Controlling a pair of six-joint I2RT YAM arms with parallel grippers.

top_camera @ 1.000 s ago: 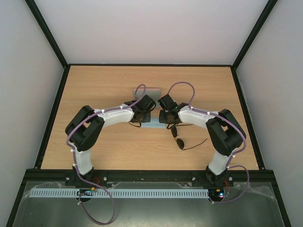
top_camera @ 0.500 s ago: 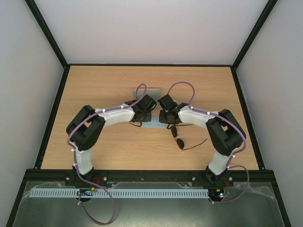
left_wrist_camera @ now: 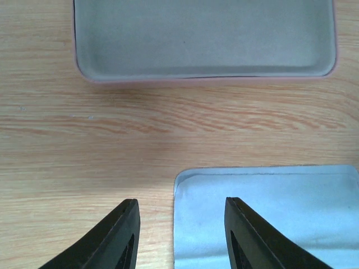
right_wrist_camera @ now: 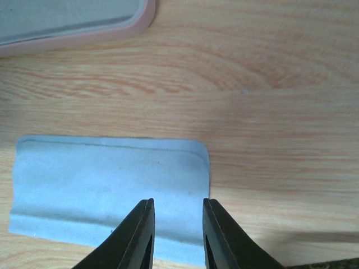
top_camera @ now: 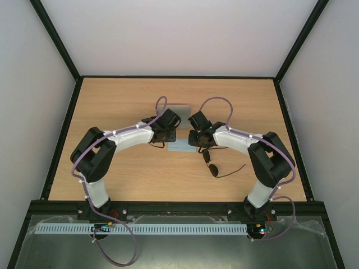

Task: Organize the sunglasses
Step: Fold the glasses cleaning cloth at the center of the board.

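My left gripper (left_wrist_camera: pixel 180 203) hangs low over the table (top_camera: pixel 112 112) with its jaws part open and nothing between them. The far left corner of the light blue cloth (left_wrist_camera: pixel 269 213) lies flat on the wood just under the gap. Beyond it sits the pink case (left_wrist_camera: pixel 205 39), open, its grey lining bare, a strip of table between case and cloth.

My right gripper (right_wrist_camera: pixel 176 203) hovers over the cloth's right edge, jaws set narrower than the left's but apart, gripping nothing. The cloth looks spread flat, with one low ridge along its near side.

Furthest right are the sunglasses (top_camera: pixel 212 167). They lie on the table on the near-right side of the cloth, close under my right wrist and well short of the case, temple arms splayed. Only the right wrist camera shows a bit of them.

I judge the step in hand to be taking hold of the cloth. To do that well, I should lower both grippers straight down before closing them, so no fingertip drags a corner. The right arm is the nearer for the glasses. I should take them by the frame at the bridge, not the lenses, and mind those thin arms.
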